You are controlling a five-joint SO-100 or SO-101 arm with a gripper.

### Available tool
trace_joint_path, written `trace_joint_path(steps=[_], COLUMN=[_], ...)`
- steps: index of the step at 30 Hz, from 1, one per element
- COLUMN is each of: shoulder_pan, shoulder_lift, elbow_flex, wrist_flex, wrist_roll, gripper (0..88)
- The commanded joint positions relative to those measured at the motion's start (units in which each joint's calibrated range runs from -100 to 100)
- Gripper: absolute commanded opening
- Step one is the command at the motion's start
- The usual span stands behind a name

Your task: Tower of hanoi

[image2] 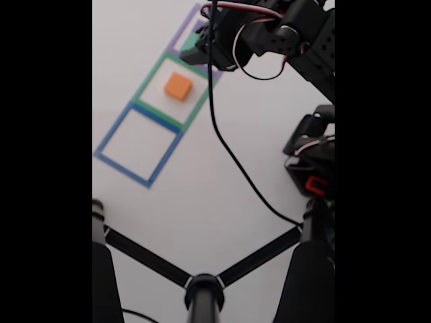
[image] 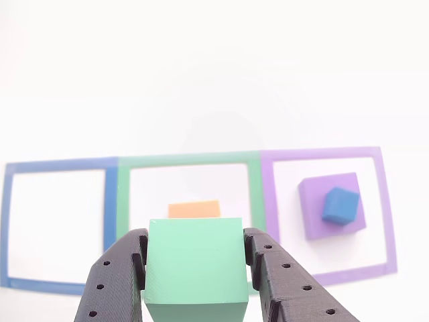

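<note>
Green matte cube (image: 194, 265) sits clamped between ribbed black gripper (image: 195, 268) fingers.

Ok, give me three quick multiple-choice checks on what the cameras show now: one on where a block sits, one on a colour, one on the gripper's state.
1. Where does the orange block sit?
A. Inside the green square outline
B. Inside the blue square outline
C. On the purple block

2. What colour is the small block resting on the purple block?
A. Orange
B. Green
C. Blue

3. What is the gripper doing?
A. Open, holding nothing
B. Shut on the green block
C. Shut on the orange block

Key:
1 A: the fixed view shows it within the green frame, the middle of the three.
2 C: the blue block lies turned on top of the purple one, inside the purple square outline.
3 B: in the other view both black fingers press the green block's sides.
</note>
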Motion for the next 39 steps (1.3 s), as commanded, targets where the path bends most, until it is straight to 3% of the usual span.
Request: trace_joint_path(steps=[1, 7, 19, 30, 39], shoulder_pan=[1.0, 1.4, 1.3, 1.0, -0.3], shoulder_lift=[-5.0, -1.0, 11.5, 24.5, 28.8], elbow_flex=[20.4, 39.2, 53.2, 55.8, 57.5], wrist_flex=[-24.5, -54.2, -84.1, -99.8, -105.8], wrist_roll=[0.0, 0.0, 0.0, 0.0, 0.0], gripper=[4.4, 4.4, 4.7, 4.9, 4.9])
